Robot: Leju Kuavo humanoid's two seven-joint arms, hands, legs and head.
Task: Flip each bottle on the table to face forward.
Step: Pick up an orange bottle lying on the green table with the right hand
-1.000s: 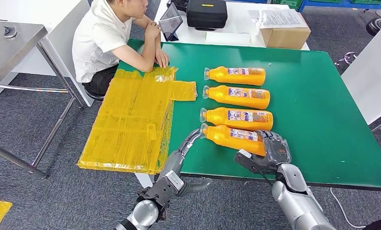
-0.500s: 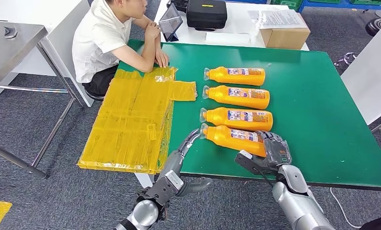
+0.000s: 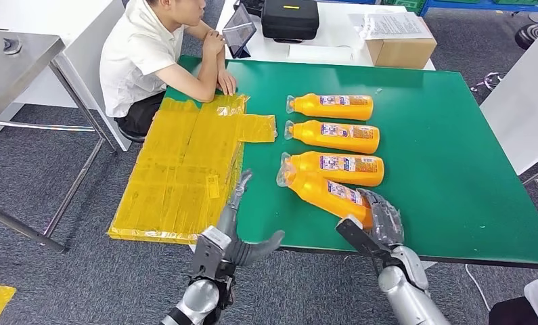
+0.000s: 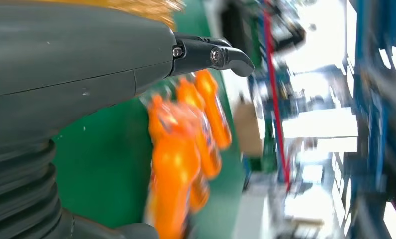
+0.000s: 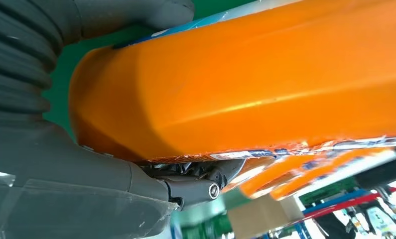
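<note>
My right hand (image 3: 381, 223) grips the nearest bottle (image 3: 320, 191) at its base, tilting it; my left hand (image 3: 231, 230) hovers spread wide, holding nothing.

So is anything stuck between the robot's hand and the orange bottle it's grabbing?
No. The right hand already grips the nearest bottle by its base, with nothing visible between them. The left hand hovers apart, holding nothing.

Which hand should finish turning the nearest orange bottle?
The right hand: it grips the base of the nearest orange bottle, which lies askew from the row. The left hand hangs open over the table edge.
</note>
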